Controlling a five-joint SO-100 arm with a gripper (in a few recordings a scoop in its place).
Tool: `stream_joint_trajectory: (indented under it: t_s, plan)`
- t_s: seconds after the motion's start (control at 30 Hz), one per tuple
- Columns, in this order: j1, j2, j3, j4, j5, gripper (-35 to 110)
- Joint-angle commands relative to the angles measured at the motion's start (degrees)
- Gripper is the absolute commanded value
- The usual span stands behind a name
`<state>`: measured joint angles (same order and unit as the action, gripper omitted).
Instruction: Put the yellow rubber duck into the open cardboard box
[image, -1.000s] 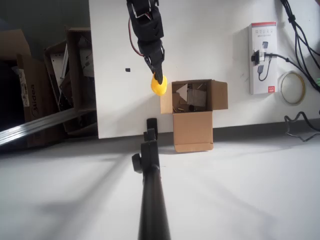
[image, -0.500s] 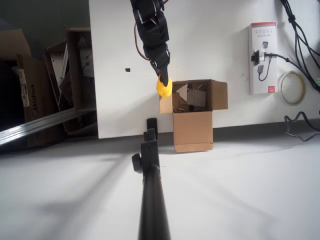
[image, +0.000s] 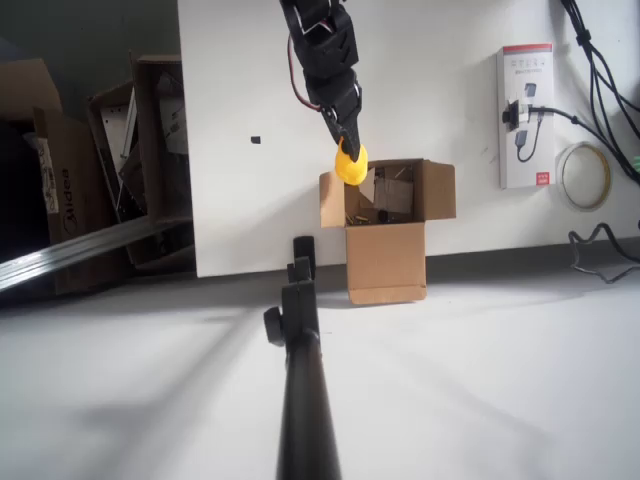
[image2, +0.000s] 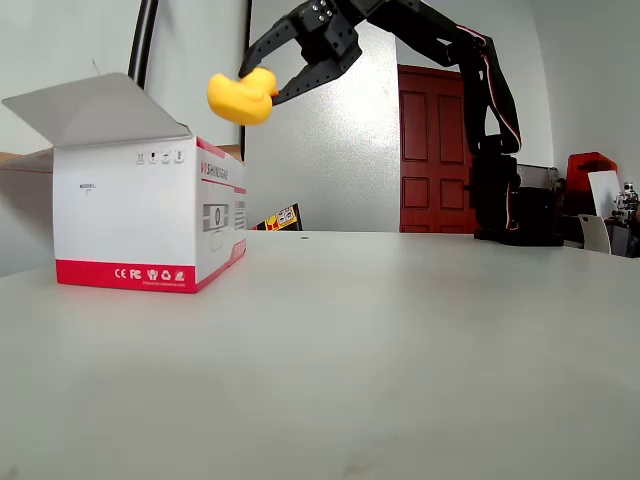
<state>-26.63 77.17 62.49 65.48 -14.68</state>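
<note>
Gripper (image: 347, 143) clamped on the yellow rubber duck (image: 350, 165), held in the air; in the fixed view the duck (image2: 240, 97) hangs between the black fingers, high above the table (image2: 400, 330). In the overhead view it sits over the upper-left rim of the open cardboard box (image: 386, 235). White-red product box (image2: 140, 225) stands nearby.
</note>
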Motion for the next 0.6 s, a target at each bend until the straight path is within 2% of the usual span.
stream_joint_trajectory:
  t_s: [0.0, 0.57]
  plan:
    - [-1.8, 1.0, -3.7, 0.3, 0.7, 11]
    - [-4.4, -10.2, -14.9, -0.3, 4.0, 11]
